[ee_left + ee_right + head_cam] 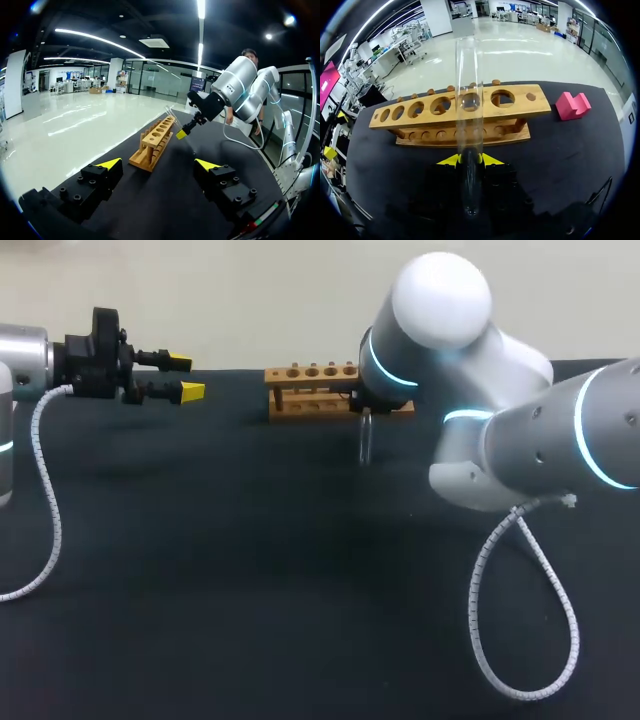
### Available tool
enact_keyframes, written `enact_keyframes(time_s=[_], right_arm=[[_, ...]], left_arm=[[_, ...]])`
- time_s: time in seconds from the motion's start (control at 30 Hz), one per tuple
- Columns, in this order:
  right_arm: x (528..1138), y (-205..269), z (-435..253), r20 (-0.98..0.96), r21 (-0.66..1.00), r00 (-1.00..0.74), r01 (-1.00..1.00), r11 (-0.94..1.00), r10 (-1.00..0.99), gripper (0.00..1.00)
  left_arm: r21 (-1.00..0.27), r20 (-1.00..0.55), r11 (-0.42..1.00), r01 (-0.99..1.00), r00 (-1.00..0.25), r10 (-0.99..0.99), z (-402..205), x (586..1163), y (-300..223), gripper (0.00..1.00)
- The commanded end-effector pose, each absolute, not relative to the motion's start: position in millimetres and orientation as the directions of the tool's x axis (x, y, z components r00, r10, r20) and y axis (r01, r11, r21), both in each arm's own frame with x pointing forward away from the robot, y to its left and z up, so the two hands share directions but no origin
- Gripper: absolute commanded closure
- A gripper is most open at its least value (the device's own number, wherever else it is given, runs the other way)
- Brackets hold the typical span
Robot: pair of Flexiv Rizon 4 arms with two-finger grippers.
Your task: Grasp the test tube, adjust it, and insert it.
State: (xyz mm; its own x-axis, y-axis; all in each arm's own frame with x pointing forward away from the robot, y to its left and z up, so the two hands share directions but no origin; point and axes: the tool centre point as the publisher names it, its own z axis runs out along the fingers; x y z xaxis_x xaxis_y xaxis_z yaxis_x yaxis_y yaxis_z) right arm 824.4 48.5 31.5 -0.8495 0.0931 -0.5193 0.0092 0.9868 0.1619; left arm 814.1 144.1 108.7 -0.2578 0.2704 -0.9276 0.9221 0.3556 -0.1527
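The clear glass test tube (pixel 469 95) is clamped between the yellow fingertips of my right gripper (pixel 470 160), which is shut on it near its middle. It runs out ahead of the fingers, across the wooden rack (pixel 420 117) and its row of holes. From the head view the tube (pixel 366 438) hangs upright under my right arm, just in front of the rack's (pixel 305 390) right end; the gripper itself is hidden by the arm. My left gripper (pixel 185 377) stands open and empty at the far left, well clear of the rack (pixel 154 143).
A pink block (pixel 572 106) lies on the black table beside the rack's end. My right arm's gripper (pixel 186 130) hovers beside the rack's far half in the left wrist view. White cables hang from both arms over the table.
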Motion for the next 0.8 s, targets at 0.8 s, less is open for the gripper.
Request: enact_keyframes(time_s=[0.8], right_arm=[[751.3, 28.8, 119.8, -0.714, 0.151, -0.658, 0.187, 0.971, 0.238, 1.0]], left_arm=[[-0.15, -0.93, 0.355, 0.923, -0.254, 0.267, 107.3, 813.7, 144.8, 0.0]])
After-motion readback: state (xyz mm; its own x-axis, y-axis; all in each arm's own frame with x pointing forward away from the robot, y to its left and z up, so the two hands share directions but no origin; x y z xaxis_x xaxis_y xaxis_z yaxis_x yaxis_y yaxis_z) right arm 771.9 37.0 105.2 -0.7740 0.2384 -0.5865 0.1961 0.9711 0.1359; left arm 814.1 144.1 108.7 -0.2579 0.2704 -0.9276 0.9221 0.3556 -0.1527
